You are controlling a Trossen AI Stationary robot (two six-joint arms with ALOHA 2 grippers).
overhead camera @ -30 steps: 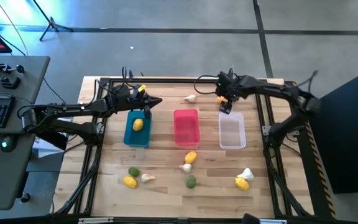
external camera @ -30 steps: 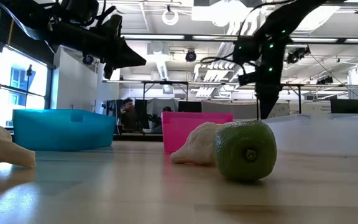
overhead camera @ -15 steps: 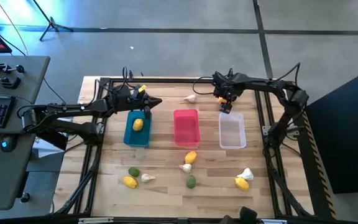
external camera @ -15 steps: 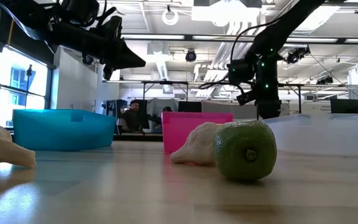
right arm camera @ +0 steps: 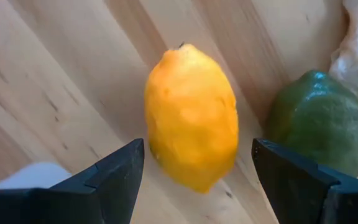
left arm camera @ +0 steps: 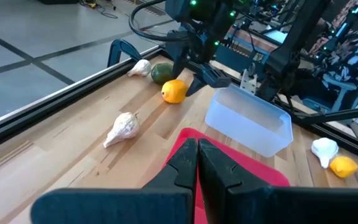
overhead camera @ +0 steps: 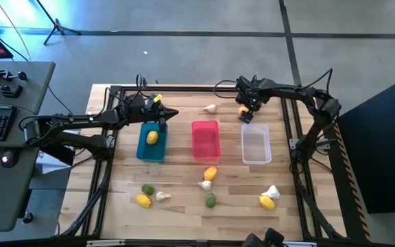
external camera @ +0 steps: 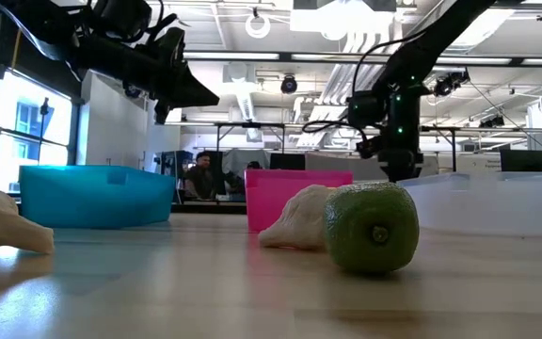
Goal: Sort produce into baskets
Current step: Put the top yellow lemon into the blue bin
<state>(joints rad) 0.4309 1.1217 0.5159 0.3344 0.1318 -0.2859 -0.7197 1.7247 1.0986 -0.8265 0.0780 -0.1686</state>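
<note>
While the left gripper hangs over the far end of the blue bin with its fingers pressed together and empty, the right gripper sits low at the table's far edge, just beyond the clear bin, fingers spread wide on either side of a lemon. A lime lies just beside that lemon. 1 lemon rests in the blue bin; the pink bin stands between the other 2. More produce lies scattered on the near table.
</note>
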